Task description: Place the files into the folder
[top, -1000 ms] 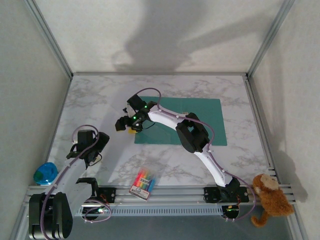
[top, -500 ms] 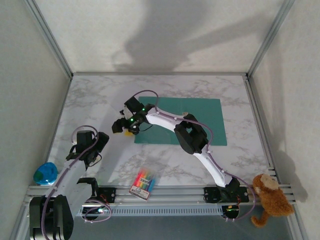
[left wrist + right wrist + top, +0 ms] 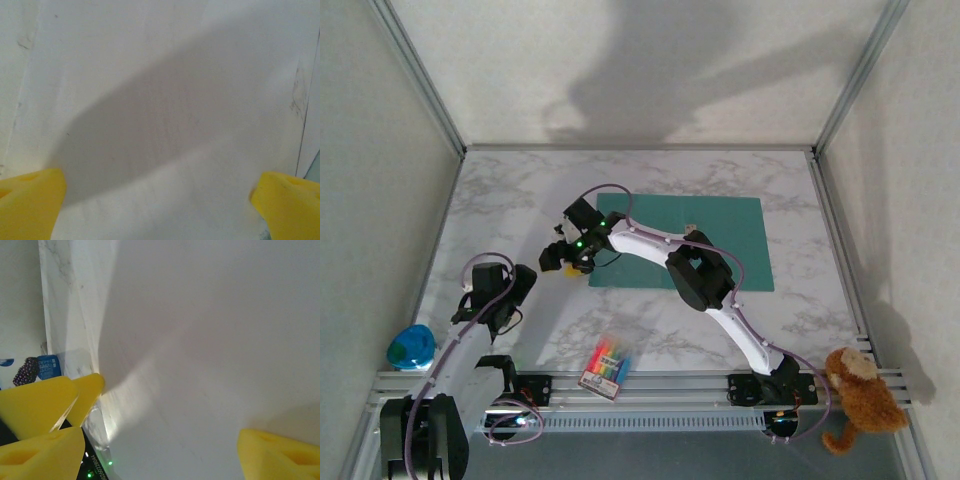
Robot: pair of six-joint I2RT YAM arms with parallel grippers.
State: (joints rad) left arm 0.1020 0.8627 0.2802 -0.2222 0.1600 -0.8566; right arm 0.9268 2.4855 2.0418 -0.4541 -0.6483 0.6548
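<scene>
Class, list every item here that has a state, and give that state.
folder, lying flat on the table
left gripper, open and empty
right gripper, open and empty, off the folder's left edge
pen packet, lying flat, untouched
toy monkey, slumped at the front right corner

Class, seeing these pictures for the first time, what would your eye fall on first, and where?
The teal-green folder lies flat on the far middle of the marble table, and the right gripper hangs at its left edge, jaws open. A brown plush monkey sits at the near right corner, and a packet of coloured pens lies by the near edge.
</scene>
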